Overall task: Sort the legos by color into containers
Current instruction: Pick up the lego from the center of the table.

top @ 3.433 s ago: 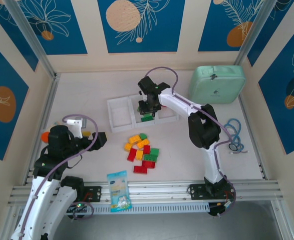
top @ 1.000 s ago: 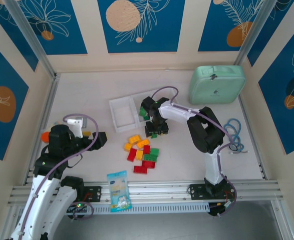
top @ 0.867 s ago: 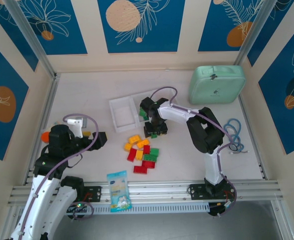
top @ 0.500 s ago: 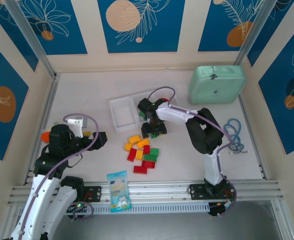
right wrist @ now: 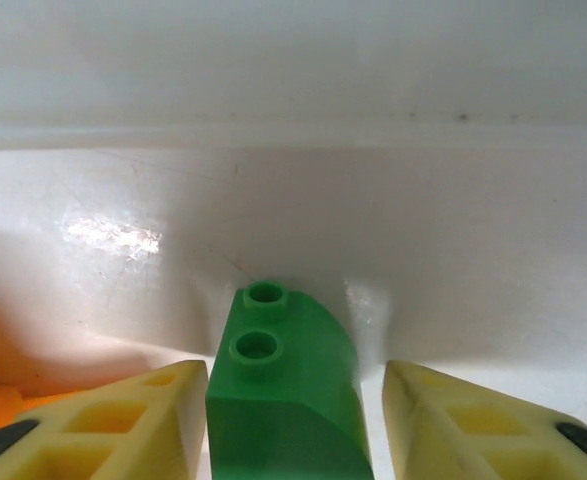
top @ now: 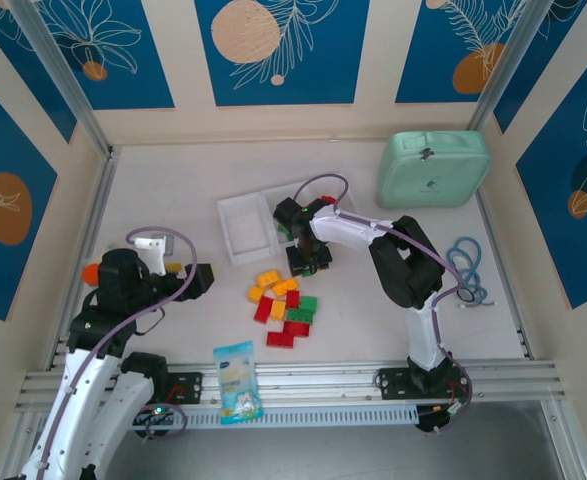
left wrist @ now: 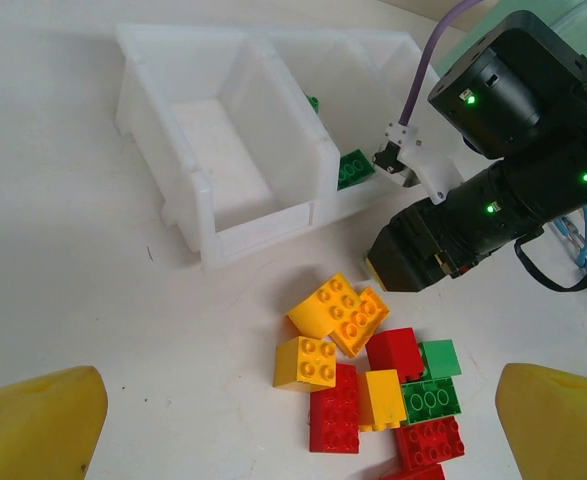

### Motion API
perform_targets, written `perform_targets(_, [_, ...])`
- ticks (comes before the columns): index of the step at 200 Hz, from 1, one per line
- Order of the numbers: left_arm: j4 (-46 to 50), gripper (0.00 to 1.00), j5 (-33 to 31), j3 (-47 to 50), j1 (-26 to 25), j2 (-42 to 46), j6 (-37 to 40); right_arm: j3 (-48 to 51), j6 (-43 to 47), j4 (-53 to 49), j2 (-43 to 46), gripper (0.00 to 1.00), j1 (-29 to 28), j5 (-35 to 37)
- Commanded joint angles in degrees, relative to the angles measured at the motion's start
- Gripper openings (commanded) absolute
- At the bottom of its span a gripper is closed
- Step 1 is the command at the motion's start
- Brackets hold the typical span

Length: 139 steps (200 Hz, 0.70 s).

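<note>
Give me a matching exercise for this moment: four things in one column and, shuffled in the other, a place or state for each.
Things:
1. left gripper
2. right gripper
3. packet
4. case

Places or states:
a. far right corner of the table
b. astride a green brick
c. wide open, holding nothing
d. at the near edge, nearer than the brick pile

Pairs: 1-c, 2-b, 3-d, 4-a
</note>
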<state>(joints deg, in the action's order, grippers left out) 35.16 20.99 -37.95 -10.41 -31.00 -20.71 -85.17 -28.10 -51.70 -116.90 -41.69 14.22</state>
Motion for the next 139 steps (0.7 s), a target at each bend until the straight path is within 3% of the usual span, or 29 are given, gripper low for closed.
perform_targets(1, [-0.55, 0.99, 0.45, 0.31, -0.31, -0.13, -0.17, -1.54, 0.79, -1.27, -0.07, 0.37, -0.49, 0.54])
perform_targets(35, [-0.53, 0.99, 0.55, 0.34, -0.28, -0.15, -0.16, -4.87, 2.83, -4.49, 2.03, 0.26, -0.50, 1.46])
perform_targets(82, [-0.70, 0.99, 0.76, 0.42, -0.26, -0.41, -0.25, -14.52, 6.51, -5.42, 4.92, 0.25, 1.14, 3.04])
perform_targets(139, [-0.71, 0.99, 1.07, 0.33, -0.27, -0.11, -0.13, -29.62, 5.97, -2.19, -5.50, 0.23, 7.42, -7.43])
